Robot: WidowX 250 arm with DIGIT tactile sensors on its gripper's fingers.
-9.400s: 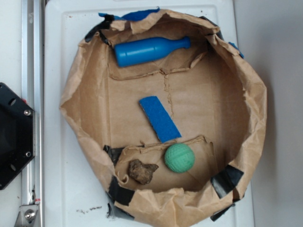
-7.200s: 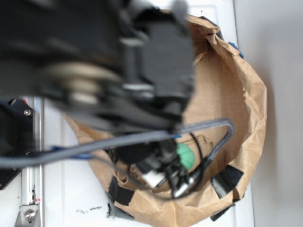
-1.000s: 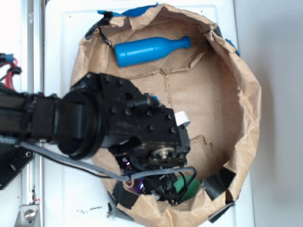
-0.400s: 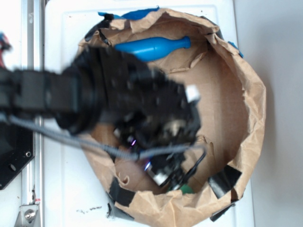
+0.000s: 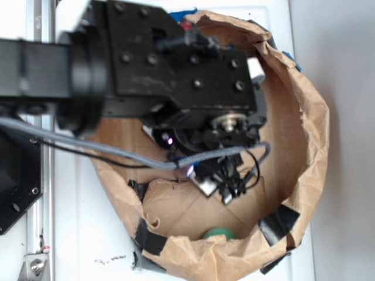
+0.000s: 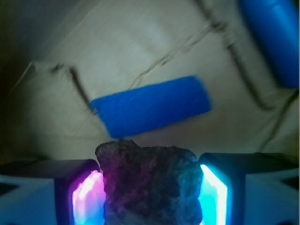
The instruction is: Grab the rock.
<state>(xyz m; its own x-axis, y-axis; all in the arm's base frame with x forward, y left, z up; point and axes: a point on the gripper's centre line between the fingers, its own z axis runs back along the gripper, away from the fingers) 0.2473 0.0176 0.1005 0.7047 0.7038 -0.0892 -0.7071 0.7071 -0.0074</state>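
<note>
Wrist view: rock [image 6: 150, 183] clamped between the two lit fingers [image 6: 86, 194], raised clear of the brown paper floor, above the flat blue strip [image 6: 152, 105]; blue bottle [image 6: 276, 37] at upper right. Exterior view: gripper [image 5: 214, 181] hanging inside the paper-lined bowl [image 5: 310, 134], rock itself hidden under the arm; green ball [image 5: 218, 234] left near the bowl's near wall, white worktop [image 5: 76, 228] around. Risk, as judged: rough, lumpy faces offering only partial contact, so possible twisting or slipping out during quick motion; possible snagging of the dangling cable on the crumpled paper rim.
</note>
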